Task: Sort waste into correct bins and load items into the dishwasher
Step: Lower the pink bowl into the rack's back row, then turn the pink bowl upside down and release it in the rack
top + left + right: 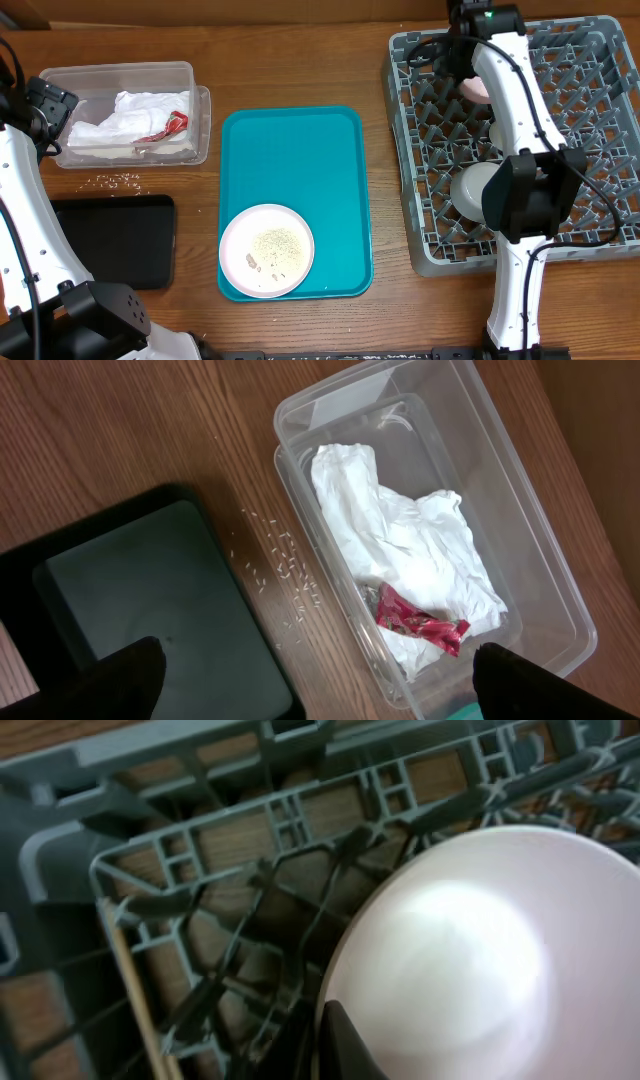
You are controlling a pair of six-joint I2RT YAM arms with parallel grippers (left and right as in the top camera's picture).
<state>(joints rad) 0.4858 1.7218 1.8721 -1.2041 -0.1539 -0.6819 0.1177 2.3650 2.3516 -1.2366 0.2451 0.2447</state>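
Note:
The clear tub (120,70) (520,510) holds white napkins (135,115) (400,550) and a red scrap (172,124) (420,622). Rice crumbs (118,180) (285,560) lie on the wood between the tub and the black tray (110,240) (130,590). My left gripper (45,110) (320,685) is open and empty above them. The pink plate (240,235) carries rice crumbs (277,245). My right gripper (470,75) (345,1040) is shut on the small pink bowl (477,90) (470,960) at the far left corner of the grey dish rack (600,100) (230,840). A round white bowl (468,188) sits in the rack, partly under my right arm.
The teal tray (300,150) lies in the middle with the plate on its near left part. The right arm stretches over the rack's left half. The tub's lid lies under the tub.

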